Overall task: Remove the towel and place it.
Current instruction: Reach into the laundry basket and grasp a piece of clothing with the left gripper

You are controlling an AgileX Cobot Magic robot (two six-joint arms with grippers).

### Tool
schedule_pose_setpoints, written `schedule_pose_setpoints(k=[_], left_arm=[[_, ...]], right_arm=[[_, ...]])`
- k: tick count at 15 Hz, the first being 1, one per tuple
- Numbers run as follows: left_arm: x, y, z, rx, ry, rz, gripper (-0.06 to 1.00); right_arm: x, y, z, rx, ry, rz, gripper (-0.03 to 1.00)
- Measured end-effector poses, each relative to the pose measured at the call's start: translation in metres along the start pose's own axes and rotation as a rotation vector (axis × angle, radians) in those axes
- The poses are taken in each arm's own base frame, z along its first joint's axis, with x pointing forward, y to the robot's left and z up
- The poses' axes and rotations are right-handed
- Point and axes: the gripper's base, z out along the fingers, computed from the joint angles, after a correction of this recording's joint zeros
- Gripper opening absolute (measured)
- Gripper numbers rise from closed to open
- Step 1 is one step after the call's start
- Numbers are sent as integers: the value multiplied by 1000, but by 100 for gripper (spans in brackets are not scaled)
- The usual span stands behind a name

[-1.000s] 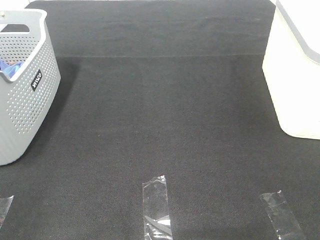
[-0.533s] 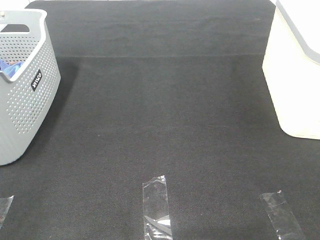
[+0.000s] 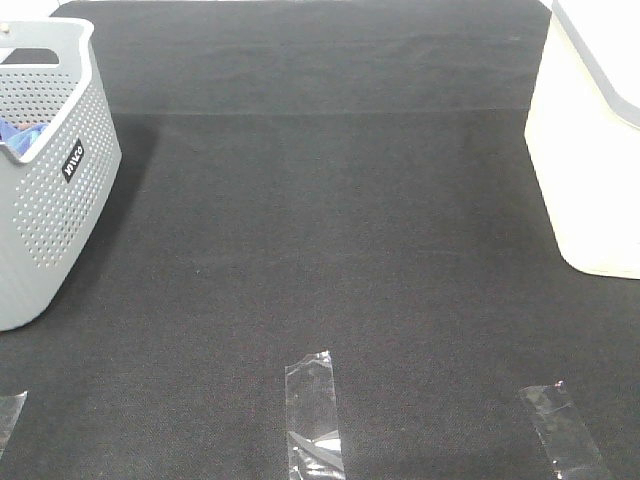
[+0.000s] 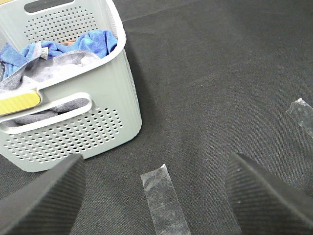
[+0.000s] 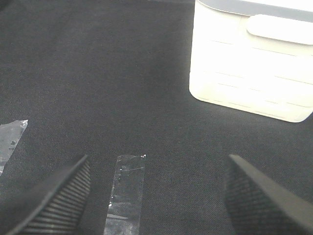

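The grey towel [image 4: 57, 67] lies bunched inside the grey perforated basket [image 4: 83, 132], partly under a bright blue cloth [image 4: 73, 43]; a fold of it shows through the handle slot. In the left wrist view my left gripper [image 4: 154, 200] hovers open above the dark mat, short of the basket, with nothing between its fingers [image 4: 44, 200]. My right gripper [image 5: 156, 203] is open too, over the mat in front of a white bin [image 5: 254, 68]. From the high camera the basket [image 3: 50, 170] stands at the far left; neither gripper shows there, and only the blue cloth [image 3: 20, 135] peeks out.
The white bin [image 3: 595, 140] stands at the right edge of the black mat [image 3: 330, 220]. Clear tape strips [image 3: 313, 415] [image 3: 565, 432] lie near the front edge. A yellow piece [image 4: 17, 104] sits on the basket's rim.
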Motion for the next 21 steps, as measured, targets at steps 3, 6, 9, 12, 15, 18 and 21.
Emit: schedule_pose_setpoints(k=[3,6,9,12,15,18,21], left_arm=[[0,0,0,0,0,0,76],[-12,3,-5,-34,-115,-15,76],[-30,12,-1,-110,-217,0,76],[-53,25,33,-118,-162,-98,76],[-74,41,92,-130,2,-143,76],[-103,56,136,-134,142,-184,76],[-121,66,161,-148,239,-153,76]], right_arm=[[0,0,0,0,0,0,71],[0,0,0,0,0,0,71],[0,0,0,0,0,0,71],[0,0,0,0,0,0,71],[0,0,0,0,0,0,71],[0,0,0,0,0,0,71],[0,0,0,0,0,0,71]])
